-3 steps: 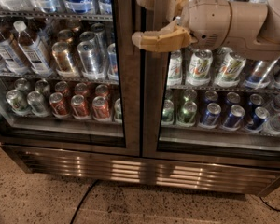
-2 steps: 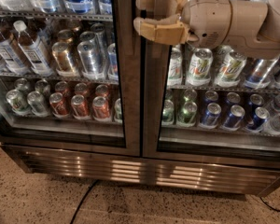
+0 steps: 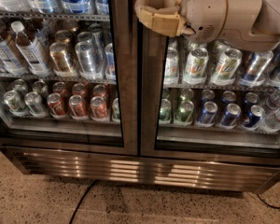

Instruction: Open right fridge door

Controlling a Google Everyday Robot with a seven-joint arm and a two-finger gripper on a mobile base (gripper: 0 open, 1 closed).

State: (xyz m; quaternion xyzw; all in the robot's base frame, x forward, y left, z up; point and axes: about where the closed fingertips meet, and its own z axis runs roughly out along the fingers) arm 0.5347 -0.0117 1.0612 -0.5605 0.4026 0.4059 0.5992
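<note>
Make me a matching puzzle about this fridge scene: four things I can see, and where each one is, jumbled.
1. tool
2. red and copper cans
3. blue cans
4. black cable

A. on the floor
B. behind the right fridge door, lower shelf
C. top of the right fridge door's inner edge
D. behind the left door, lower shelf

Pairs: 1-C, 2-D, 3-B, 4-A.

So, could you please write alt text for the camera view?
The robot's tan hand is at the upper inner edge of the closed right door of a glass-fronted drinks fridge. Green-and-white cans and blue cans show behind it; the left door shows red cans.
</note>
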